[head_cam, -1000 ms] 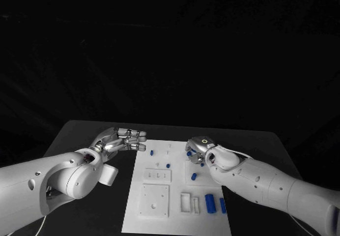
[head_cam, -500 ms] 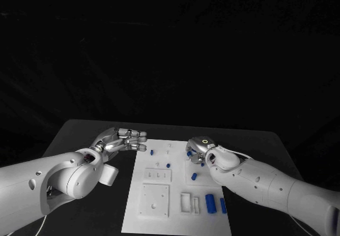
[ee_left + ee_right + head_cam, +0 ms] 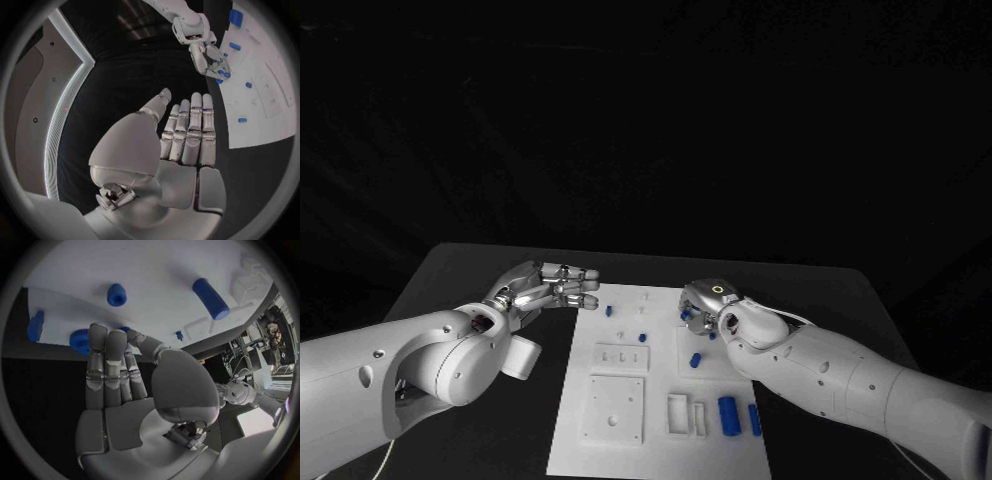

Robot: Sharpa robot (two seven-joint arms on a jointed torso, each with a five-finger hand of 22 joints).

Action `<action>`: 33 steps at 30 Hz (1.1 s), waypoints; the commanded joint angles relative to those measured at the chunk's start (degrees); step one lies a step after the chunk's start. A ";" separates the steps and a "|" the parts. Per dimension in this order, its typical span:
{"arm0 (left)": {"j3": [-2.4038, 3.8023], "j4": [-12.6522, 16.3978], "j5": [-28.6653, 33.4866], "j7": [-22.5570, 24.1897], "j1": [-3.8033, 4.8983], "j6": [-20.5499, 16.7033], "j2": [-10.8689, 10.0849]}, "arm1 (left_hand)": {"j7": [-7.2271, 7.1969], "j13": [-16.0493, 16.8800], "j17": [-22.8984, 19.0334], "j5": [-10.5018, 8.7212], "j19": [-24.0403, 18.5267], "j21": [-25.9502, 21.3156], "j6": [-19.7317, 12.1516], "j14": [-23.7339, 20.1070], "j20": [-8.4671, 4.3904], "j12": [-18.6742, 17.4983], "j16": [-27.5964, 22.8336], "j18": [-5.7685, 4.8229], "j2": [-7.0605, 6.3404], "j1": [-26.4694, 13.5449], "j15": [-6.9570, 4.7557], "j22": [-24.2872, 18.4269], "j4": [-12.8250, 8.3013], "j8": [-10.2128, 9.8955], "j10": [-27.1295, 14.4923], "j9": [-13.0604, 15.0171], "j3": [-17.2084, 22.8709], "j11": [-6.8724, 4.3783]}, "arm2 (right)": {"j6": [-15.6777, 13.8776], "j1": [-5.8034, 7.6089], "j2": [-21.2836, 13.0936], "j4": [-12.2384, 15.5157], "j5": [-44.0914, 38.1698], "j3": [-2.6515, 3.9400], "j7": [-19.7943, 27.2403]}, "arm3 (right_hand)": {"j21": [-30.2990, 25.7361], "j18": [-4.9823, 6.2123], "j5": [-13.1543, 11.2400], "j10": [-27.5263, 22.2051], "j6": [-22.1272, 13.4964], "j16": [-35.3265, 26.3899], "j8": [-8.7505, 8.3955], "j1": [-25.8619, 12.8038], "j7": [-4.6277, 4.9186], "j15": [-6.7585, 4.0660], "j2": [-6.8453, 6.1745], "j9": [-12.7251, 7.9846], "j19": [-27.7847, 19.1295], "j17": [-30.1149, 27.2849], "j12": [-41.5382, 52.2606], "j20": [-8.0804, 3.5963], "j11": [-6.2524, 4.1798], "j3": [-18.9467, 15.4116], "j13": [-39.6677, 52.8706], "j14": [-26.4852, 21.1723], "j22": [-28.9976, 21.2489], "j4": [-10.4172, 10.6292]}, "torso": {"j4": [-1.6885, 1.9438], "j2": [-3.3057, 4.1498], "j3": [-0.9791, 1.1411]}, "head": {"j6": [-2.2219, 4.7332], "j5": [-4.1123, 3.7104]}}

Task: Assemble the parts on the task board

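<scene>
The task board is lying flat in the middle of the black table, its long side running away from the robot. At its near end, two raised white blocks are sitting side by side: a square one and a narrow slotted one, with a long blue cylinder and a slimmer blue bar lying just beside them toward the right edge. Farther along, a smaller white block with slots is sitting near the board's middle, and a short blue part is standing to its right. Beyond that, small blue pegs are dotting the board, one close to the left edge. The right hand is hovering over the far right part of the board, fingers curled in to meet the thumb and pointing down at it; in the right wrist view its fingertips are lying against a round toothed blue part, though whether they are gripping it I cannot tell. The left hand is hanging over the bare table just beside the board's far left corner, fingers straight and together, thumb apart, holding nothing, as the left wrist view shows.
</scene>
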 commanded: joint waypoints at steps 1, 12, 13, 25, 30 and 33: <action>0.06 0.06 -0.20 0.10 0.12 1.06 0.13 | -0.03 0.09 -0.05 -0.01 0.31 -0.31 -0.33 -0.25 -0.07 0.00 -0.25 -0.10 0.02 -0.65 0.06 -0.05 0.05 0.16 -0.45 0.04 -0.26 0.03 | -0.68 -0.03 0.18 0.06 -0.77 0.01 -0.36 | -0.09 0.37 -0.57 1.35 1.14 0.40 0.35 0.08 -0.31 -0.46 0.79 0.14 0.02 0.08 0.23 -0.48 -0.30 0.13 0.11 0.00 0.40 0.23 | -0.05 0.08 -0.04 | -0.06 0.03; 0.06 -0.01 -0.20 -0.13 0.24 1.15 0.16 | -0.01 0.09 -0.05 0.00 0.48 -0.51 -0.43 -0.28 -0.06 0.00 -0.25 -0.11 0.04 -0.62 0.09 -0.37 0.22 0.15 -0.52 0.04 -0.35 0.06 | -1.81 -0.02 0.26 -0.09 -1.20 0.01 -1.09 | 3.72 -0.83 -2.18 4.19 3.69 0.40 0.27 0.78 -0.98 -1.30 1.71 0.22 -0.02 0.39 0.24 -1.41 -1.20 -0.35 0.16 -0.08 4.88 -0.17 | -0.01 0.19 -0.16 | 0.16 -0.03; 0.06 0.00 -0.20 -0.15 0.26 1.16 0.17 | -0.01 0.09 -0.05 0.00 0.48 -0.51 -0.43 -0.28 -0.06 0.00 -0.25 -0.11 0.04 -0.62 0.09 -0.37 0.22 0.15 -0.52 0.04 -0.35 0.06 | -1.74 -0.01 0.29 -0.13 -1.29 0.01 -1.23 | 3.95 -0.91 -2.21 4.36 3.85 0.37 0.28 0.69 -1.04 -1.38 1.80 0.24 -0.01 0.41 0.24 -1.46 -1.27 -0.47 0.15 -0.10 5.16 -0.08 | -0.01 0.20 -0.17 | 0.23 -0.03; 0.06 -0.10 -0.20 -0.17 0.42 1.00 0.24 | 0.02 0.09 -0.05 0.02 0.57 -0.64 -0.50 -0.31 -0.04 0.00 -0.25 -0.10 -0.05 -0.49 0.09 -0.58 0.21 0.15 -0.63 0.04 -0.41 0.10 | -5.53 0.59 0.14 2.17 -1.62 0.10 -2.81 | 3.45 -1.43 0.72 5.40 5.03 0.05 0.30 0.11 -1.37 -1.91 1.70 0.28 0.25 0.67 0.26 -2.03 -1.66 -0.70 0.16 -0.11 7.07 0.39 | 0.03 0.24 -0.19 | 0.82 0.19; 0.06 -0.20 -0.20 -0.15 0.53 0.88 0.25 | 0.03 0.09 -0.05 0.02 0.60 -0.68 -0.49 -0.35 -0.03 0.00 -0.25 -0.10 -0.09 -0.49 0.12 -0.66 0.22 0.16 -0.75 0.04 -0.46 0.15 | -7.35 1.31 0.62 3.26 -1.92 0.39 -3.89 | 3.34 -1.55 1.27 5.76 5.38 0.01 0.28 0.11 -1.46 -2.06 1.45 0.27 0.40 0.78 0.25 -2.20 -1.77 -0.46 0.16 -0.11 7.59 0.52 | -0.03 0.26 -0.29 | 1.13 0.80; 0.06 -0.29 -0.20 -0.12 0.60 0.82 0.31 | 0.03 0.09 -0.05 0.02 0.60 -0.68 -0.49 -0.35 -0.03 0.00 -0.25 -0.10 -0.09 -0.49 0.12 -0.66 0.22 0.16 -0.75 0.04 -0.46 0.15 | -7.89 1.69 1.23 3.18 -2.13 0.50 -4.39 | 3.25 -1.58 1.26 5.82 5.49 -0.01 0.30 0.15 -1.49 -2.08 1.37 0.28 0.46 0.82 0.26 -2.24 -1.79 -0.35 0.16 -0.11 7.82 0.59 | 0.00 0.30 -0.33 | 1.30 0.86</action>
